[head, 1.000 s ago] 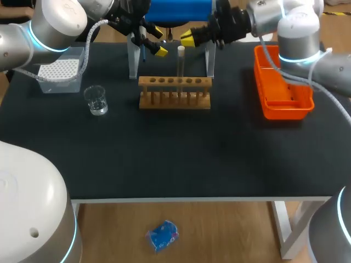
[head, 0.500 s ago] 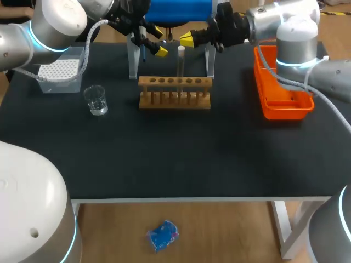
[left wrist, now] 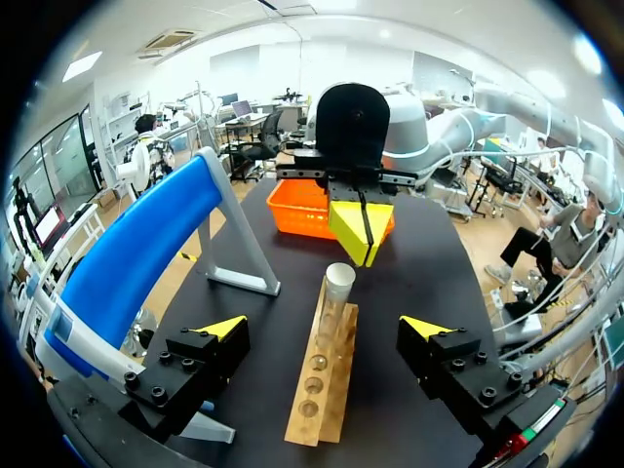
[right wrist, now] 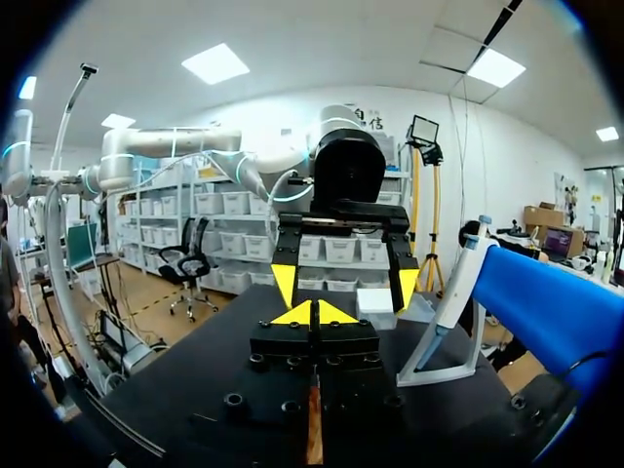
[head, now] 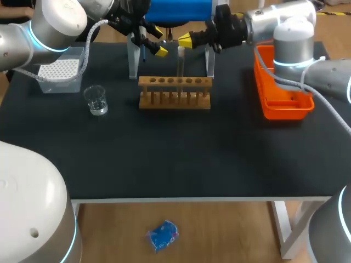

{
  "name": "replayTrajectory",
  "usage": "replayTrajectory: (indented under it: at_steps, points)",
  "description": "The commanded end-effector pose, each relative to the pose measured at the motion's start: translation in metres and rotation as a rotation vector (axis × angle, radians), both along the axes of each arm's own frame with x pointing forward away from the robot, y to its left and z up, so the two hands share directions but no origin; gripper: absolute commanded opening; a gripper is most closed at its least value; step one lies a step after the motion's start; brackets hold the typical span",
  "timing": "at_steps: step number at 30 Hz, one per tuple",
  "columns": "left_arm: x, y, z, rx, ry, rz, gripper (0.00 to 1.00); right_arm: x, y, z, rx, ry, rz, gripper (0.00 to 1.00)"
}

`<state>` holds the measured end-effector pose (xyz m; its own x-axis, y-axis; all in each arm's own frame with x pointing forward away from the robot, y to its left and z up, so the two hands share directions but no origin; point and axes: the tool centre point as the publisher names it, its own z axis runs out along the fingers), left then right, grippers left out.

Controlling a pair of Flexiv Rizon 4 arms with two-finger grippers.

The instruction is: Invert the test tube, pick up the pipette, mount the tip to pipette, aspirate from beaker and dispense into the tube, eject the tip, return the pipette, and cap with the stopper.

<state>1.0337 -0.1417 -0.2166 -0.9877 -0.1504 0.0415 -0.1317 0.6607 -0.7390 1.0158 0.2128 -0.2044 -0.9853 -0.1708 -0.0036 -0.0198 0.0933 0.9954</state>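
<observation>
A clear test tube [head: 180,63] stands upright in the wooden rack [head: 174,93]. In the left wrist view the test tube [left wrist: 334,297] rises from the rack [left wrist: 320,385] just ahead of my open left gripper [left wrist: 325,328]. My right gripper [head: 185,39] is shut with nothing seen in it, its tips right above the tube's mouth; the left wrist view shows the right gripper [left wrist: 362,230] from the front. My left gripper [head: 156,47] hangs just left of the tube. The blue crossbar [head: 178,10] lies on its whitish-grey stand behind. The beaker [head: 96,100] and tip box [head: 57,71] sit left.
An orange bin [head: 282,90] stands at the right side of the table. The pipette stand's whitish-grey legs [head: 133,59] flank the rack's back. The right wrist view shows my left gripper [right wrist: 346,283] facing it, open, with the blue crossbar beside.
My right gripper has slid a little to the left, closer over the tube's mouth. The left arm, tube and rack have stayed where they were.
</observation>
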Motion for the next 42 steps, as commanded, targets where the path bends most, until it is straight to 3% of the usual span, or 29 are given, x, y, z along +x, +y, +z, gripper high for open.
replayTrajectory:
  at_steps: [1,42]
  points:
    - [0.001,0.000,0.001,0.003,0.003,-0.002,1.00,0.006,0.001,-0.005,0.006,0.005,0.009,0.00]
    - [0.001,0.000,0.001,0.003,0.003,-0.002,1.00,0.014,0.005,-0.036,0.022,0.064,0.007,0.00]
